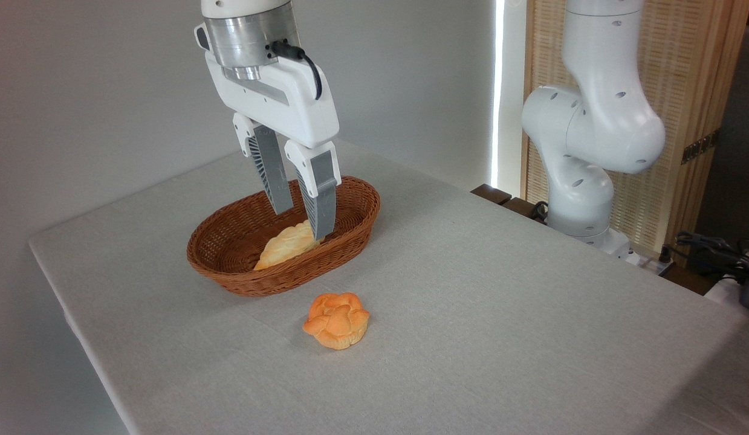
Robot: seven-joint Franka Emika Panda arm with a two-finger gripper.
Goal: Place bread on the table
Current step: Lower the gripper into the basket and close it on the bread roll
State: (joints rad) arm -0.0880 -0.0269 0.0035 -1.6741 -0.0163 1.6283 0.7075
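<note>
While bread (288,244) lies in basket (229,273) — gripper (301,223) spread

Count: 1 pale loaf of bread (288,243); 1 orange knotted bun (336,320); 1 brown wicker basket (350,232); 1 cloth-covered table (501,302); 1 robot arm (592,133); 1 gripper (302,223) with 2 fingers (321,202); breads total 2

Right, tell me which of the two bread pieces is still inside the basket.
The pale-yellow elongated loaf: it lies in the wicker basket, right below the open tool. The darker orange knotted bun sits outside, on the table in front of the basket.
</note>
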